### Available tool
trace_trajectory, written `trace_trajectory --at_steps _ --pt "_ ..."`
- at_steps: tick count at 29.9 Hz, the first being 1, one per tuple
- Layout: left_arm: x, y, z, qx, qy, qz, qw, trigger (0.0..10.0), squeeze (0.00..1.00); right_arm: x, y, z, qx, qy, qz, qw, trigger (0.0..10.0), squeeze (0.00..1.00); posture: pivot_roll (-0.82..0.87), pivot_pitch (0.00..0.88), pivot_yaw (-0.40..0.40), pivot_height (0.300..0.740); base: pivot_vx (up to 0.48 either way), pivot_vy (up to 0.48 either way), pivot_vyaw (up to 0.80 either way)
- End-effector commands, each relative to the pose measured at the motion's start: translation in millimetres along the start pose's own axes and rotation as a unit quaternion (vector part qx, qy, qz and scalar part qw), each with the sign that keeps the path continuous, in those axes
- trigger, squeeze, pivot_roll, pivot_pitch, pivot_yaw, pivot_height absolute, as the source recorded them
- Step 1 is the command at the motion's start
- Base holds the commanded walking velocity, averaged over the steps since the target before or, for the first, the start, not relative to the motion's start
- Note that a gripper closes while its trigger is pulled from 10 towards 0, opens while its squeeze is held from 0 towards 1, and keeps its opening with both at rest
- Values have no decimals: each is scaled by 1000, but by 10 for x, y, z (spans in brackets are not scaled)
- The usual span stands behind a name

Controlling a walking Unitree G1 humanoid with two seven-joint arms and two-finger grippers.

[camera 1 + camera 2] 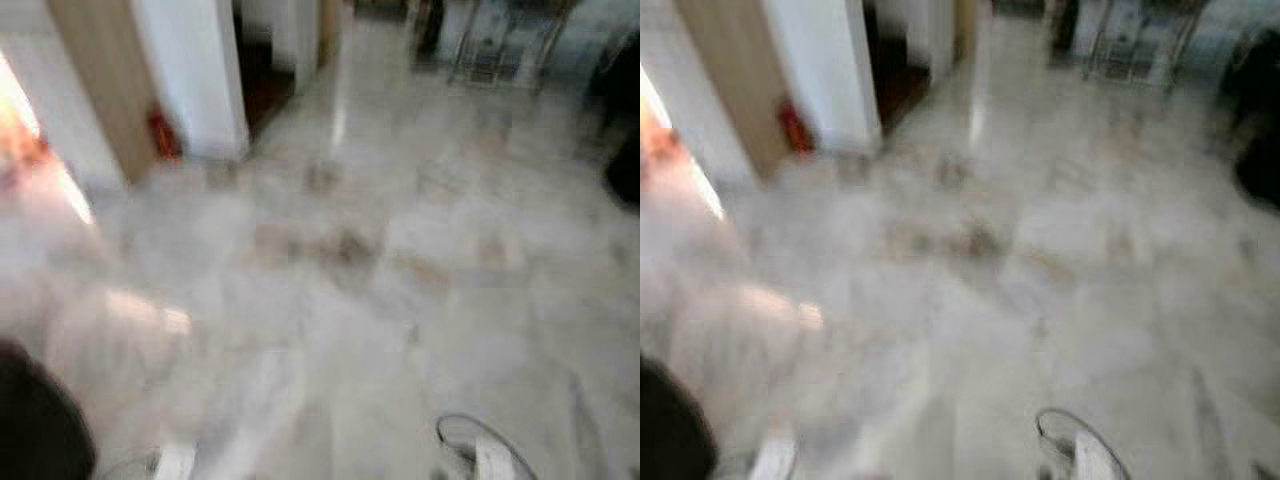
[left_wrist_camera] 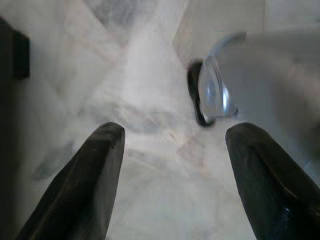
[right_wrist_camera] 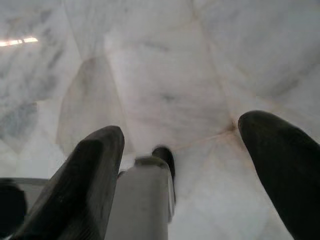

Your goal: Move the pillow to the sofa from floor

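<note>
The left gripper (image 2: 172, 165) hangs over pale marble floor (image 2: 150, 100), its two black fingers (image 2: 85, 185) spread wide apart with nothing between them. Past the fingertips, the floor is crossed by thin tile seams and grey veining. Beyond the gripper stands a blurred silver and black part of the robot's own body (image 2: 210, 95), probably a leg or foot; it is too smeared to tell more.

The right gripper (image 3: 180, 165) also hangs over the marble, its fingers (image 3: 85, 185) apart and empty. A silver limb with a black tip (image 3: 150, 190) shows between the fingers, closer to the floor.

From the head camera everything is blurred by motion. A wide stretch of marble floor (image 1: 400, 300) opens ahead of the robot. At the far left of this floor stands a white pillar (image 1: 195, 70) with a light wooden panel (image 1: 105, 80) beside it, and a small red object (image 1: 163, 135) sits at their base. To the right of the pillar a dark doorway (image 1: 265, 70) opens. Farther right along the far edge of the floor stands a metal frame (image 1: 495, 50), possibly chair legs. A dark shape (image 1: 625, 170) sits at the floor's right edge. At the left edge there is a bright orange and white glare (image 1: 25, 140), and a dark rounded shape (image 1: 35, 425) fills the near left corner.

Only marble floor with reflected light lies low on the left, near the glare.
</note>
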State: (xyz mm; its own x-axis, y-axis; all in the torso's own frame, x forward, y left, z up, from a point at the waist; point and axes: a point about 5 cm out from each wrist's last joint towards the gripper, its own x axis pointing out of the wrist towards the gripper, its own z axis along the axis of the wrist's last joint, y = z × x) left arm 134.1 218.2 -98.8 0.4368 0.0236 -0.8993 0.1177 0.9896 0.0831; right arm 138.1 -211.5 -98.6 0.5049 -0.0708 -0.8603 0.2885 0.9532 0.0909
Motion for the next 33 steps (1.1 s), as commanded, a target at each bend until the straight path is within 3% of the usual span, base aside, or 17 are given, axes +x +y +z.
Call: trace_trajectory --at_steps 1,17,23,27,33 --pt "0 60 74 14 -8 5 1000 10000 0 1 21 -18 -1 4 1 1000 10000 0 -54 0 -34 740 -315 0 0" --pt "8 -1 62 20 -7 -3 1000 10000 0 -3 -2 -20 1 1 -7 1000 10000 0 -65 0 -33 740 -256 0 0" --pt "-14 80 5 20 -1 3 1000 10000 0 -4 -8 -27 6 4 -8 1000 10000 0 -62 0 -35 740 -254 0 0" --pt "-32 148 -29 20 3 6 1000 10000 0 -4 -8 -31 8 5 -7 1000 10000 0 -62 0 -35 740 -258 0 -800" --pt "-17 94 4 23 0 2 1000 10000 0 -4 -12 -21 5 1 -10 1000 10000 0 -62 0 -35 740 -257 0 0"
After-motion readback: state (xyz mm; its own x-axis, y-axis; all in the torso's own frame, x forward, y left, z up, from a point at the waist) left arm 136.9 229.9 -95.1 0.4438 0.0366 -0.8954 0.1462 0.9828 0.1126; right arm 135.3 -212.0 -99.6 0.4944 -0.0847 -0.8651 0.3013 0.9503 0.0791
